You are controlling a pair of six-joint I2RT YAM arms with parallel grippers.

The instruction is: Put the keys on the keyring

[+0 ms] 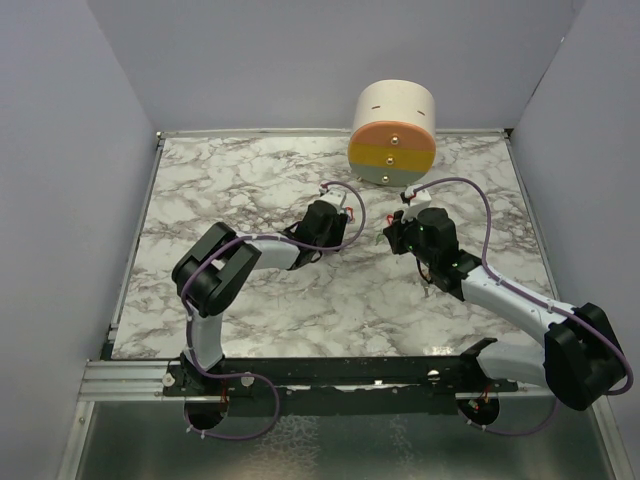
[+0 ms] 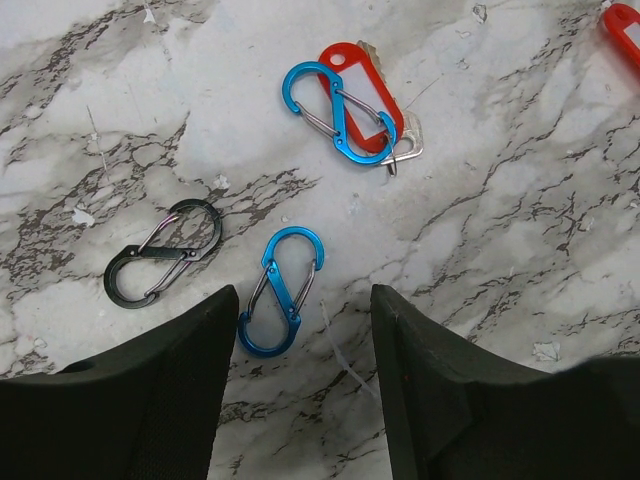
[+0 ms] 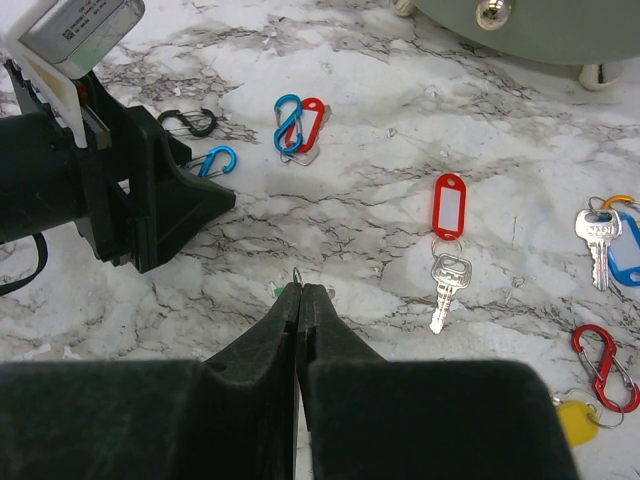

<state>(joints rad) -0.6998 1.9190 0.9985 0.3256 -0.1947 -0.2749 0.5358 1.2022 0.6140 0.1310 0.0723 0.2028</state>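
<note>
Since the left fingers point(image 2: 200, 350) hang released over a blue clip point(image 2: 280, 292), they should stay and close on it, to the left of the clenched right fingers point(image 3: 301, 300), whose tips show a thin wire loop point(image 3: 297, 272).

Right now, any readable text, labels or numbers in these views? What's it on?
Nothing can be read as text.
Right-edge silver key, beside the blue tag: a stamped marking on its head, too small to read.
Middle red tag: its white insert is blank.
Middle silver key below that tag: nothing legible.
</note>
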